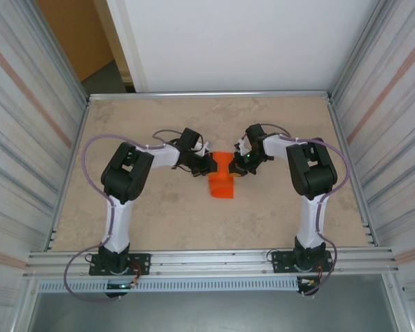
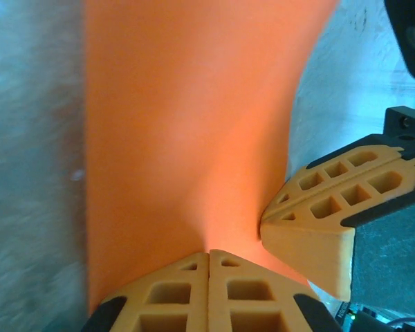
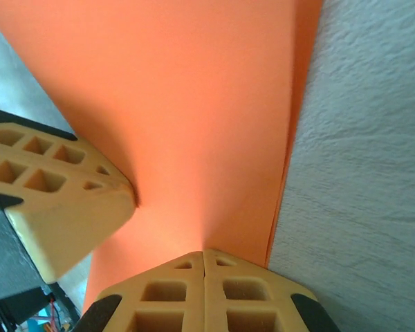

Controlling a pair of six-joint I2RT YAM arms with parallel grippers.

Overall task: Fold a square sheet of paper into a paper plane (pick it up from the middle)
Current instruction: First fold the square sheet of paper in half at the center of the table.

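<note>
The orange sheet of paper (image 1: 221, 178) lies between my two grippers on the middle of the table, its lower part curled over. My left gripper (image 1: 211, 164) is shut on its left edge and my right gripper (image 1: 236, 166) is shut on its right edge. In the left wrist view my closed gripper (image 2: 209, 253) pinches the paper (image 2: 187, 124), with the right gripper's fingers (image 2: 311, 232) just beside it. In the right wrist view my gripper (image 3: 204, 252) clamps the paper (image 3: 194, 104), where a second layer's edge (image 3: 290, 138) shows. The paper plane is out of view.
The beige table (image 1: 159, 207) is walled by metal rails at the left, right and back. Both arm bases (image 1: 114, 259) sit on the near rail. The two grippers are almost touching each other at the paper.
</note>
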